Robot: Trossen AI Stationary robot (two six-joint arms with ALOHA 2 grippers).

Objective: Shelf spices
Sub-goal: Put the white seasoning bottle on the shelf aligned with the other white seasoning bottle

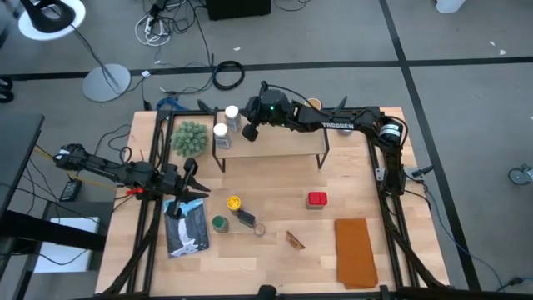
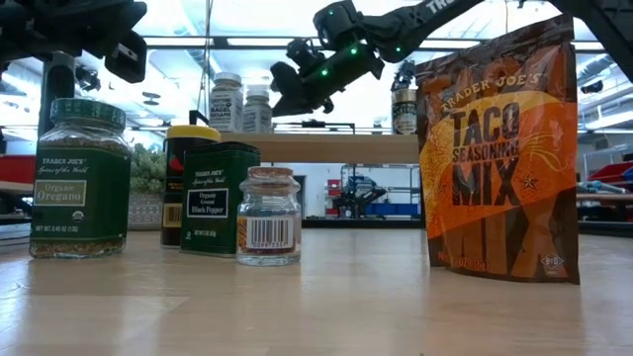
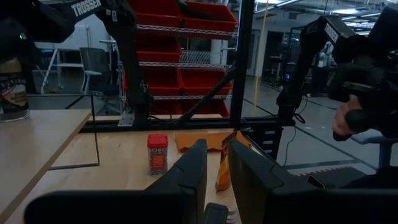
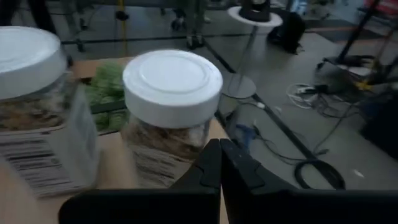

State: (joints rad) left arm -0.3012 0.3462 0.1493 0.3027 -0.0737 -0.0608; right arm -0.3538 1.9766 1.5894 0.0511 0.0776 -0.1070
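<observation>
While the right gripper [image 1: 247,131] hovers over the shelf [image 1: 275,146] with its jaws shut on nothing, two white-lidded jars [image 1: 221,132] stand upright just off its tip at about 9 o'clock, already on the plank. Rest of the spices sit on the counter [image 1: 275,258] toward 6 o'clock, with the yellow-lidded jar [image 1: 234,202] much nearer the left gripper [image 1: 193,179]. Its jaws are barely parted, empty.

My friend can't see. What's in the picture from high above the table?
The right end effector hangs shut over the shelf beside two white-lidded jars. More spices wait on the table.
</observation>
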